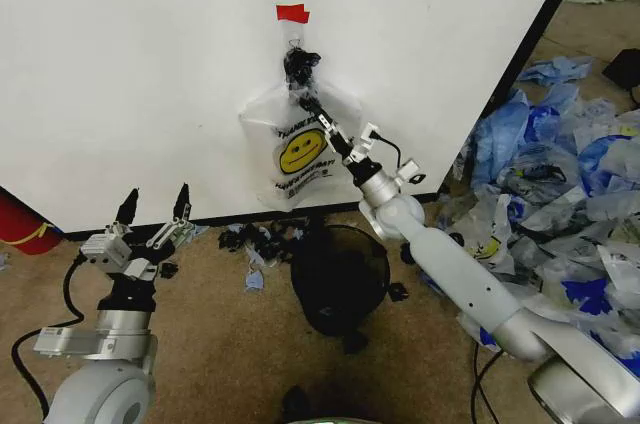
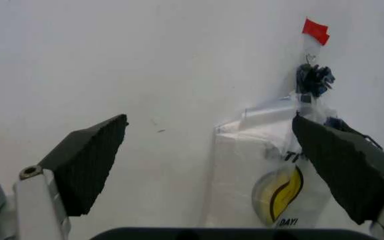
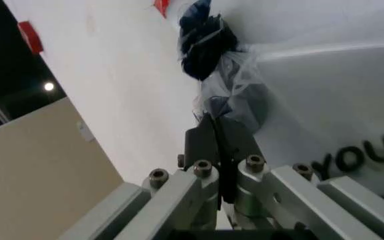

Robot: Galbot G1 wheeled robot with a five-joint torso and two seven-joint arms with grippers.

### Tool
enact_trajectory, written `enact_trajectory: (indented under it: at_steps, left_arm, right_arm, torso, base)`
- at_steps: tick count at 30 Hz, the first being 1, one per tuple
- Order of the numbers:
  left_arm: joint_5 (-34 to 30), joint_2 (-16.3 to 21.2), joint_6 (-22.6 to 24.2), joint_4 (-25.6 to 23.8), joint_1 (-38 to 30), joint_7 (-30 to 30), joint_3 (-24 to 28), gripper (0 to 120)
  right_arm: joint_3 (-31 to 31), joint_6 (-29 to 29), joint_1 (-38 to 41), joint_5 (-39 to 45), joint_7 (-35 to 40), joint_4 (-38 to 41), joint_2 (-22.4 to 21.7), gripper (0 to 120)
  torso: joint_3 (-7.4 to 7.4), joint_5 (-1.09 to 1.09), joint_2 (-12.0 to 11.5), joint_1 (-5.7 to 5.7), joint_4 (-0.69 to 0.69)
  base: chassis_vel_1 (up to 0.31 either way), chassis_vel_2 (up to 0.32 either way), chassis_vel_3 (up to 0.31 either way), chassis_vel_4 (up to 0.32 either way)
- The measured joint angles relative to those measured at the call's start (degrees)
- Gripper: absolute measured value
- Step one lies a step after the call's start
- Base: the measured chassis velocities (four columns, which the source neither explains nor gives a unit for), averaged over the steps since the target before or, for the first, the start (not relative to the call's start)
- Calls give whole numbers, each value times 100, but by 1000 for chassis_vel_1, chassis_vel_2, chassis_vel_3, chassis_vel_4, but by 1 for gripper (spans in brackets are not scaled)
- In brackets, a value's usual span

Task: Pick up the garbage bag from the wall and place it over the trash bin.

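Left gripper (image 1: 155,206): held idle well above the floor, jaws wide, empty. Trash bin (image 1: 338,279): stood at the wall's (image 1: 130,64) base, directly under the bag. Right gripper (image 1: 312,96): pinched closed on the garbage bag (image 1: 295,154) neck, below its hanging point, apparently for lifting it free.

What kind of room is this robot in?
Probably a robot test room, not a home. A plain white wall panel stands on brown carpet, a garbage bag hangs under red tape, and a heap of blue plastic bags lies nearby.
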Motion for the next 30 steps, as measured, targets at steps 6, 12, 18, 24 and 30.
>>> enact_trajectory:
  at_steps: [6,12,18,24,30]
  left_arm:
    - [0,21,11,20,-41,-4,36,98]
    - [-2,66,12,86,-120,-8,139,98]
    - [-2,92,12,151,-236,-11,274,98]
    - [-1,130,11,236,-358,-12,429,98]
    - [3,150,13,287,-458,-15,545,98]
  right_arm:
    - [14,6,-209,-89,-115,149,-187,0]
    - [105,0,-553,-377,-657,304,-532,0]
    - [218,0,-729,-564,-967,432,-827,0]
    - [340,4,-913,-707,-1102,553,-1107,0]
    - [432,6,-1044,-780,-1172,621,-1255,0]
  torso:
    - [0,0,0,0,1]
    - [0,0,0,0,1]
    - [0,-1,0,0,1]
    - [0,-1,0,0,0]
    - [0,-2,0,0,0]
  base:
    - [0,0,0,0]
    - [0,0,0,0]
    - [0,0,0,0]
    - [0,0,0,0]
    - [0,0,0,0]
